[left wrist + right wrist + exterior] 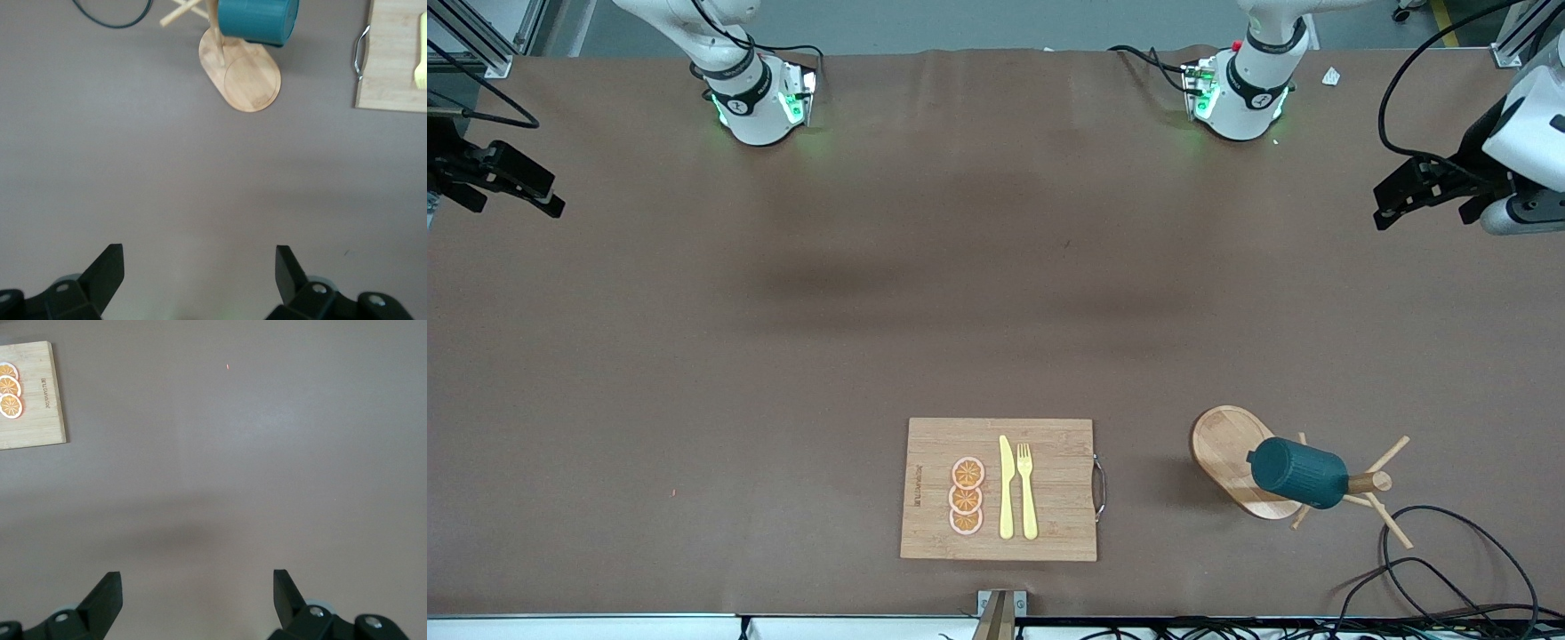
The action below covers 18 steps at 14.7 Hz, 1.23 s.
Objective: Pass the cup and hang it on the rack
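Observation:
The dark teal cup hangs on its side on a peg of the wooden rack, which stands near the front camera toward the left arm's end of the table. The left wrist view shows the cup above the rack's oval base. My left gripper is open and empty over the table's edge at the left arm's end, well away from the rack; its jaws stand wide apart. My right gripper is open and empty over the right arm's end of the table.
A rectangular bamboo cutting board with a metal handle lies near the front edge, beside the rack. It carries three orange slices, a yellow knife and a yellow fork. Black cables loop on the table near the rack.

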Available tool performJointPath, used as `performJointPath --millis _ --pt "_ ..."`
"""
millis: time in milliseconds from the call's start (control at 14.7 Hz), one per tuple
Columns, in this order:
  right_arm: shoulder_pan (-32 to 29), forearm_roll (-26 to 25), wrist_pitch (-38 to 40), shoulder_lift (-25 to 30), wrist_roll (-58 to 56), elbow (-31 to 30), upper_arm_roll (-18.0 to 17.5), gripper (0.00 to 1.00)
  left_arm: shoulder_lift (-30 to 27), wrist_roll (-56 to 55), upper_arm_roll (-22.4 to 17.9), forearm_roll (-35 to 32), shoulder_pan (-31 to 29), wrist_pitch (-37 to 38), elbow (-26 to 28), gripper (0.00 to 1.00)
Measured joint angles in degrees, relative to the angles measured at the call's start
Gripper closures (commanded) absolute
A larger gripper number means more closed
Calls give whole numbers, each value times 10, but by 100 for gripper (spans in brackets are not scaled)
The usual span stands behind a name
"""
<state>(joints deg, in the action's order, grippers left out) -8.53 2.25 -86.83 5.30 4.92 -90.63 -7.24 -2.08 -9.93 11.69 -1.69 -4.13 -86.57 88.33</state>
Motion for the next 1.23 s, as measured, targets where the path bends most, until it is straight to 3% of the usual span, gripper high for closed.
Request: performJointPath --millis 409,1226 --pt "0 0 0 0 0 0 0 0 -45 2 -40 2 32 5 57 0" --pt "0 0 0 0 0 0 0 0 -46 7 -46 26 38 6 62 0"
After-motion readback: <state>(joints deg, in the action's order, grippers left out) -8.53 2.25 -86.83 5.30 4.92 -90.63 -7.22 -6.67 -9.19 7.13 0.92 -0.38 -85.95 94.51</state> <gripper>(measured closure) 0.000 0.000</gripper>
